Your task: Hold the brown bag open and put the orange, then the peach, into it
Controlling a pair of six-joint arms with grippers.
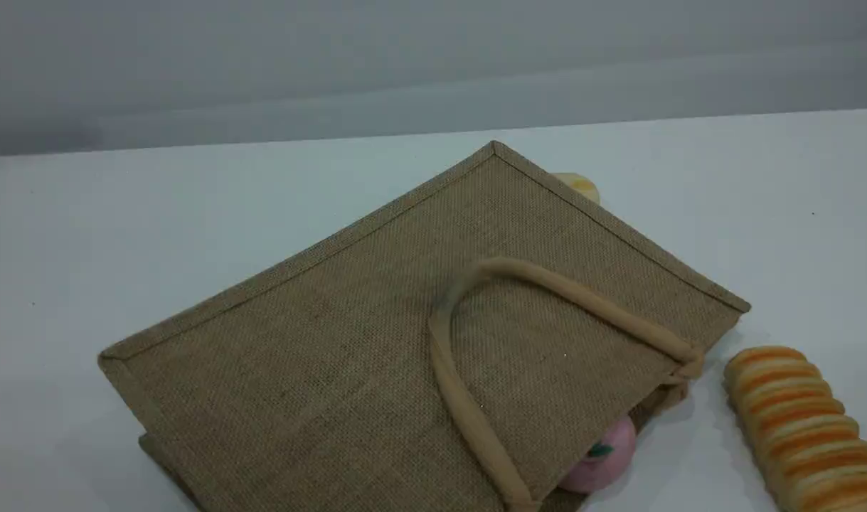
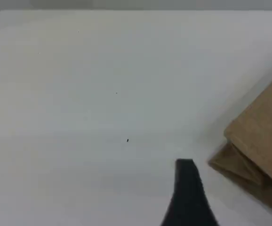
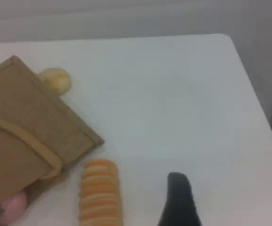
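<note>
The brown bag (image 1: 348, 341) lies flat on the white worktop (image 1: 120, 227), its long axis running from about 8 o'clock to 2 o'clock in the scene view, the mouth edge toward 4 o'clock. One beige handle (image 1: 469, 398) lies looped back across its top face. The bag's near corner is cut off by the bottom edge.

The peach (image 1: 604, 455) sits at the mouth, half hidden under the bag's upper panel, its green leaf mark showing. The orange cannot be seen in any view. A pale yellow disc (image 1: 579, 186) peeks out behind the bag at 1 o'clock, mostly hidden. A ribbed loaf (image 1: 803, 427) lies at 4 o'clock, its end cut off.

Neither arm enters the scene view. Each wrist view shows only one dark fingertip: the left hand (image 2: 187, 188) and right hand (image 3: 178, 195) hang over bare worktop, jaws spread wide, holding nothing.
</note>
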